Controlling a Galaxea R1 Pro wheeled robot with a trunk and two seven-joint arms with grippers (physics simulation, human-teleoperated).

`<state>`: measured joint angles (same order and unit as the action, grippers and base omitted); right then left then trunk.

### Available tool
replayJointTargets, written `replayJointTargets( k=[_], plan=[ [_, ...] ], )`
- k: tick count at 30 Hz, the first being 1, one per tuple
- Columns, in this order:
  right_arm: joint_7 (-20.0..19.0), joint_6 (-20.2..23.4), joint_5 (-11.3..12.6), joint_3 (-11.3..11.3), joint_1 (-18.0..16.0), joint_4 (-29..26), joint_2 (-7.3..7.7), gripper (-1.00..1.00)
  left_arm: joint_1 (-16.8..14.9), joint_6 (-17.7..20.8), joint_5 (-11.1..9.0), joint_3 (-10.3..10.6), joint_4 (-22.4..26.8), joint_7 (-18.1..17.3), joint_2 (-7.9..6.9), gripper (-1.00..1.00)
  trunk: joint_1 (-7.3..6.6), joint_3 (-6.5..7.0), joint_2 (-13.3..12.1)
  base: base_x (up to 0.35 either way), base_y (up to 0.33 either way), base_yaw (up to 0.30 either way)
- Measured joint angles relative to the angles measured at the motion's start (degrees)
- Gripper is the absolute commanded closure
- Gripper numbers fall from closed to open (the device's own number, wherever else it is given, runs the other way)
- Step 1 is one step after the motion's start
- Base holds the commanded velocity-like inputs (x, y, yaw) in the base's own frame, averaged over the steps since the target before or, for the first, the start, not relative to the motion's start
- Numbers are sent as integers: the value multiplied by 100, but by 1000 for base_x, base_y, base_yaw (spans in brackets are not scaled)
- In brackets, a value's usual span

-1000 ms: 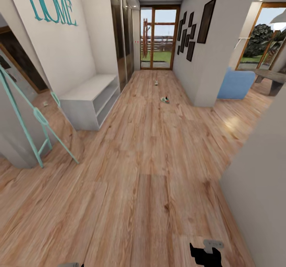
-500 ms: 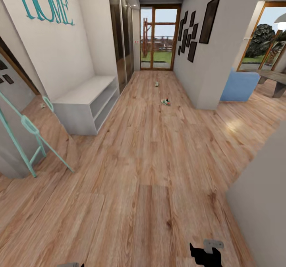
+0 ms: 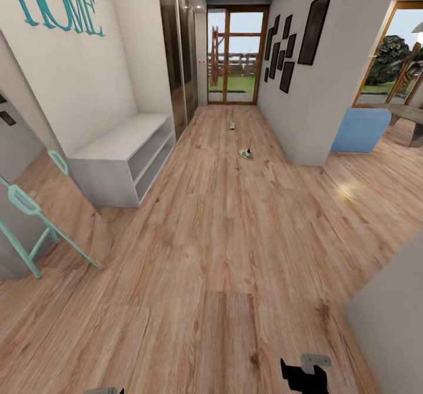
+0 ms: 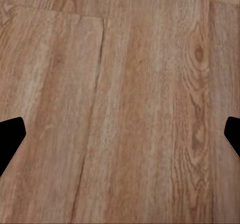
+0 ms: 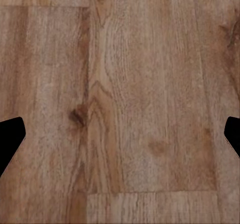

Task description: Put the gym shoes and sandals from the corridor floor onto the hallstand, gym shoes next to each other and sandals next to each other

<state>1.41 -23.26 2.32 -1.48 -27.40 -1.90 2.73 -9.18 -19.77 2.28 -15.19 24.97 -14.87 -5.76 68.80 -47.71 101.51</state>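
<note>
Two small shoes lie on the corridor floor (image 3: 223, 235), far down the hall. The nearer gym shoe (image 3: 246, 154) is pale with a bit of green and red on it, and it sits close to the corner of the right-hand wall. The farther shoe (image 3: 232, 125) lies beyond it, nearer the glass door (image 3: 232, 56) at the end of the hall; it is too small to tell what kind it is. The two shoes are well apart from each other. A low white unit (image 3: 120, 159) with two open shelves stands against the left wall, well apart from both shoes, and big teal letters (image 3: 56, 0) hang on the wall above it. A teal frame (image 3: 35, 229) leans at the left edge of the floor. Dark picture frames (image 3: 294, 36) hang on the right wall, and a blue seat (image 3: 359, 130) shows past that wall's corner. The right gripper (image 3: 304, 373) pokes in at the near edge of the floor. In the wrist views, the left gripper (image 4: 120, 136) and the right gripper (seen from the wrist) (image 5: 120, 136) both hang over bare wood planks, fingers spread wide with nothing between them.
</note>
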Motion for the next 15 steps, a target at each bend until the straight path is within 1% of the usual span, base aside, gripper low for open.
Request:
replayJointTargets(
  k=[9, 15],
  plan=[
    [-2, 0, 0, 0, 1, 0, 0, -100, 0, -1, -1, 0, -1, 0, 0, -100, 0, 0, 0, 336, 0, -12],
    [-2, 0, 0, 0, 1, 0, 1, -100, -1, 0, -3, -1, -5, 0, 0, -100, 0, 11, 0, 336, 0, -192]
  ],
)
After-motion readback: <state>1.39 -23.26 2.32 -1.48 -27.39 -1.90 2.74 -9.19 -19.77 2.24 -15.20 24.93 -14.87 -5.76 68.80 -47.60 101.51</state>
